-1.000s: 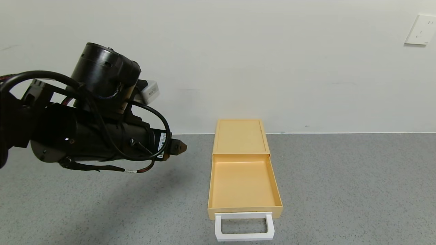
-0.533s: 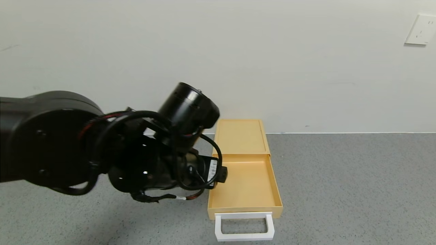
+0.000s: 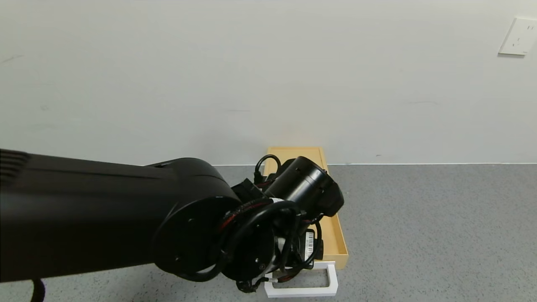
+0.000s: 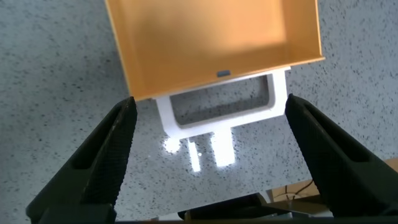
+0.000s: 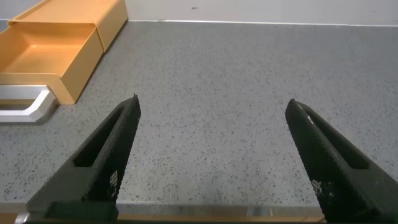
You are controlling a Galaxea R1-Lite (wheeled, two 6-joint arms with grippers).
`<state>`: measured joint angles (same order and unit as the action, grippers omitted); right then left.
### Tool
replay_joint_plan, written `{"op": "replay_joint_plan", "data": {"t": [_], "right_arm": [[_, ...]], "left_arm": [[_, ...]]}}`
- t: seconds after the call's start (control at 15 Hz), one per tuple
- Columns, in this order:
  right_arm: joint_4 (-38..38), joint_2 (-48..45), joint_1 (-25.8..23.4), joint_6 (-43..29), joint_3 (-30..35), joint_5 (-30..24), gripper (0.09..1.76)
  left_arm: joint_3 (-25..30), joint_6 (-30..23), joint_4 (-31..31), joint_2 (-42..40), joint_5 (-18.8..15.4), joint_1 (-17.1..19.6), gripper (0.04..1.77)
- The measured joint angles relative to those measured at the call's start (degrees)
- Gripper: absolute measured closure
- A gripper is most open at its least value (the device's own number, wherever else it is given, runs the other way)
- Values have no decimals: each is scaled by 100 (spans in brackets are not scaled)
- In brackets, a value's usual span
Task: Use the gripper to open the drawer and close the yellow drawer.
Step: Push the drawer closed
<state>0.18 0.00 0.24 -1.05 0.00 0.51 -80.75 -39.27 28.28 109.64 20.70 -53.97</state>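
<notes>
The left gripper (image 4: 208,155) hangs with its two black fingers (image 4: 106,162) spread wide, holding nothing; the white rectangular loop handle (image 4: 221,112) of the small flat pale-yellow plastic drawer (image 4: 211,43) lies framed between them, not yet touched. The drawer stands pulled well out of its pale-yellow plastic housing (image 3: 312,152), which sits on the grey speckled tabletop (image 3: 419,218) right by the white wall (image 3: 268,75).

The drawer looks light, thin-walled and stiff, and the whole box probably slides on the table if pushed off-centre; the wall behind it should brace it. The handle's outer bar, or the drawer's front face just behind it, seems the best place to press squarely for closing.

In the head view the bulky black left arm (image 3: 105,218) covers most of the tray and the handle's left part, and the gripper's tips cannot be seen there. The right gripper (image 5: 208,155) sits idle well to the right, well above bare tabletop, its fingers likewise wide apart and empty. A white wall socket plate (image 3: 518,37) is cut off at the edge.
</notes>
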Motion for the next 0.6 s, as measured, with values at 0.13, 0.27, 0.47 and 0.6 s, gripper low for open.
{"op": "replay_joint_plan", "data": {"t": [0.13,0.27,0.47,0.6], "right_arm": [[0,0,0,0,0,0,14],[0,0,0,0,0,1,14],[-2,0,0,0,0,1,14],[-2,0,0,0,0,1,14]], "left_arm": [[49,-1,7,108,-26,-168,9],[68,-26,2,273,-39,-330,9],[-17,-434,-11,538,-44,-457,9],[-12,-406,-9,629,-59,-483,9]]}}
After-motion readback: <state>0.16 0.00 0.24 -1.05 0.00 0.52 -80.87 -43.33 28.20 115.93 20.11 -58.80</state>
